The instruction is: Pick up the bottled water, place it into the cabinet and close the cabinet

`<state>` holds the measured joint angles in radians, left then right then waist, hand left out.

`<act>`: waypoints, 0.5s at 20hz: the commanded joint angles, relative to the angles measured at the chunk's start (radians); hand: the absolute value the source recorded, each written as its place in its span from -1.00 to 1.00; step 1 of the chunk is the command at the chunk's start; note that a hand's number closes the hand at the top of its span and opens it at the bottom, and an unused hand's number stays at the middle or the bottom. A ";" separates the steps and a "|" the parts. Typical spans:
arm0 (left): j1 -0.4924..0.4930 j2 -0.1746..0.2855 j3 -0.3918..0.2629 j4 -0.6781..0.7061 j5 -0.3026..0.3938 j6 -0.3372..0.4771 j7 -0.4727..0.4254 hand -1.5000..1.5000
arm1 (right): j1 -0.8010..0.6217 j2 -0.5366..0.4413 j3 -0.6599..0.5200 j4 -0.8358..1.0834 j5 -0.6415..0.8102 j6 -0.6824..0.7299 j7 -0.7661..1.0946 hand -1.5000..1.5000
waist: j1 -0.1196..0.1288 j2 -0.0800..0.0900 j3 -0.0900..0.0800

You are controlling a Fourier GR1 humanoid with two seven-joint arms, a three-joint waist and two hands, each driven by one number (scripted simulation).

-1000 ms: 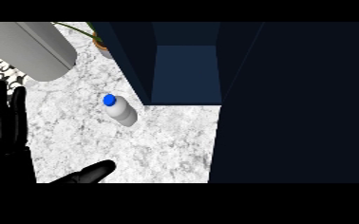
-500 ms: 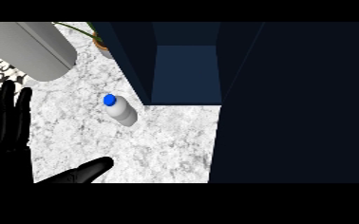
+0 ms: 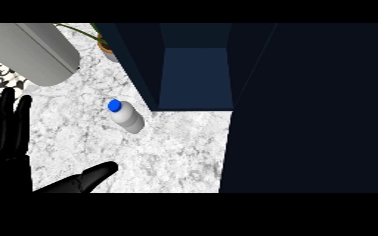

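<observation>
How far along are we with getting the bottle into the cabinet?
Nothing is finished yet. The bottle stands on the counter just outside the open cabinet, with no hand on it. The left hand is open at the view's left edge, apart from the bottle. Left to do: grasp it, put it inside, close the cabinet.

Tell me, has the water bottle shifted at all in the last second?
No. The bottled water sits on the same patch of marble counter, just left of the open cabinet, its blue cap level with the cabinet's front corner as before.
</observation>
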<state>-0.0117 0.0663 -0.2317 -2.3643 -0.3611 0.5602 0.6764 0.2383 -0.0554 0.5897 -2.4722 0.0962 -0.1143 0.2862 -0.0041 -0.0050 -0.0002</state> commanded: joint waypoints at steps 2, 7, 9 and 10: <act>-0.003 -0.017 0.027 0.052 0.049 0.011 -0.092 -1.00 | -0.010 -0.013 0.085 -0.089 0.182 -0.046 0.056 -1.00 | -0.006 0.002 -0.002; 0.077 0.007 0.038 0.003 0.056 -0.021 -0.082 -1.00 | -0.028 -0.039 0.119 -0.120 0.204 -0.082 0.111 -1.00 | -0.001 0.000 -0.001; 0.023 -0.017 0.055 0.131 0.069 -0.001 -0.155 -1.00 | -0.020 -0.074 0.081 -0.135 0.166 -0.077 0.102 -1.00 | -0.009 0.002 -0.001; 0.031 -0.005 0.089 0.158 0.096 -0.009 -0.184 -1.00 | 0.027 -0.100 0.074 -0.138 0.137 -0.076 0.060 -1.00 | -0.011 0.002 -0.001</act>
<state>0.0122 0.0651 -0.1775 -2.2858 -0.2999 0.5498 0.5707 0.2097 -0.0955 0.6513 -2.4789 0.1279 -0.1905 0.3187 -0.0100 -0.0036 -0.0013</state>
